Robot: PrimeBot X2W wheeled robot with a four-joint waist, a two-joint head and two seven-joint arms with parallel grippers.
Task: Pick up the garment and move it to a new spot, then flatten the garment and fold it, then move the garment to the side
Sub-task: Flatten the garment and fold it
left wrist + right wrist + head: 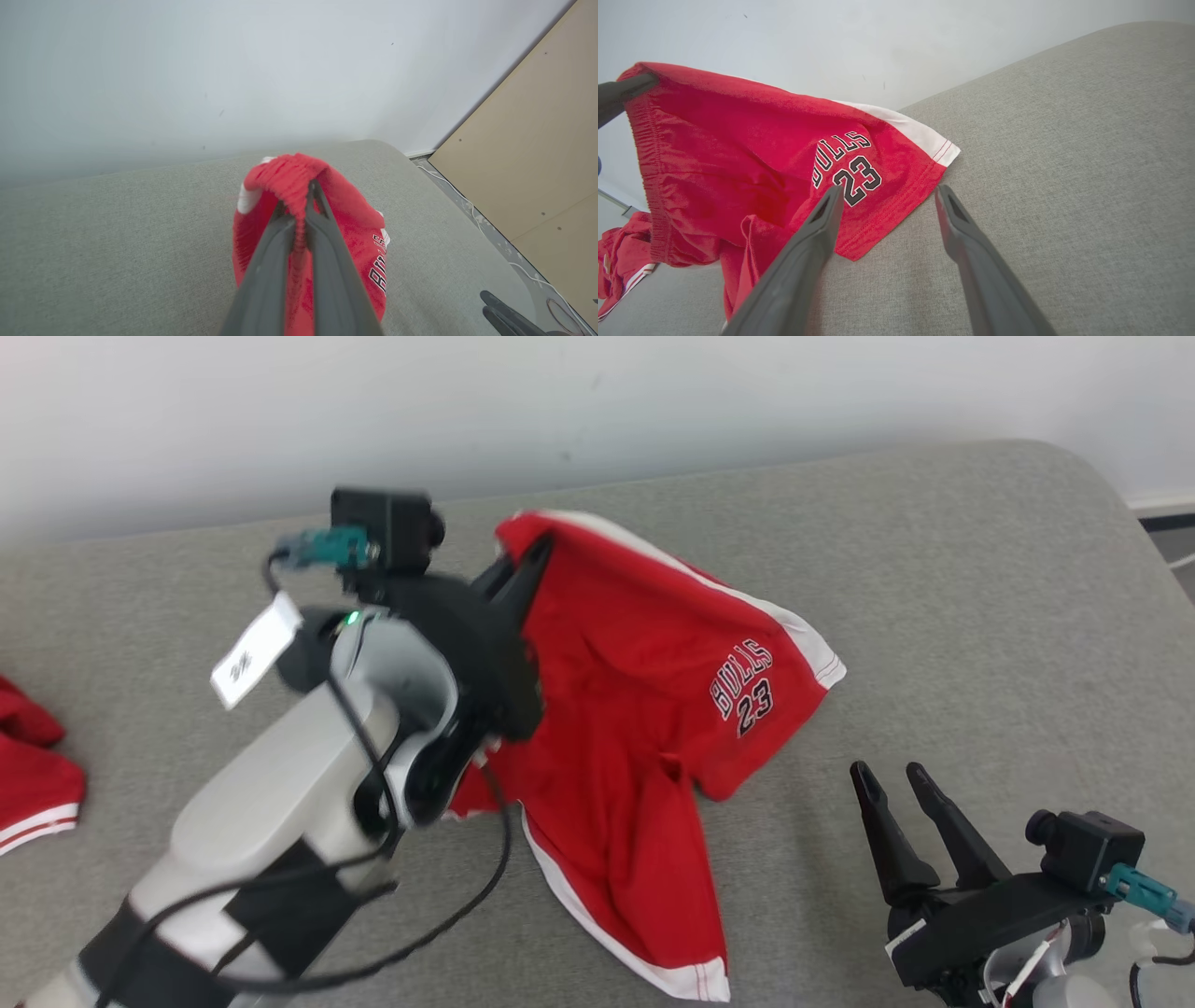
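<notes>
Shorts (644,709), red with white side stripes and a "BULLS 23" print (744,688), hang partly raised over the middle of the grey fabric-covered table (980,616). Their elastic waistband (647,154) is the high end, pinched between the closed fingers of the left claw (527,560). The left wrist view shows the gathered band bunched over the fingertips. Gripping there makes sense: the band is the thickest, firmest edge, and lifting by it lets the legs drop free rather than lie crumpled. Both legs trail down to the table, so the cloth is only half carried, with its lower hems resting on the surface.

The long axis slopes from the held band at the far left down to the white-edged hem (695,980) at the near side. The printed leg splays off to the right, its hem pointing toward the right claw (889,773). That claw is spread wide and holds nothing. It hovers low near the printed hem, probably placed to take a second hold for the flattening. Another red garment (28,775) lies well apart at the table's left edge.
</notes>
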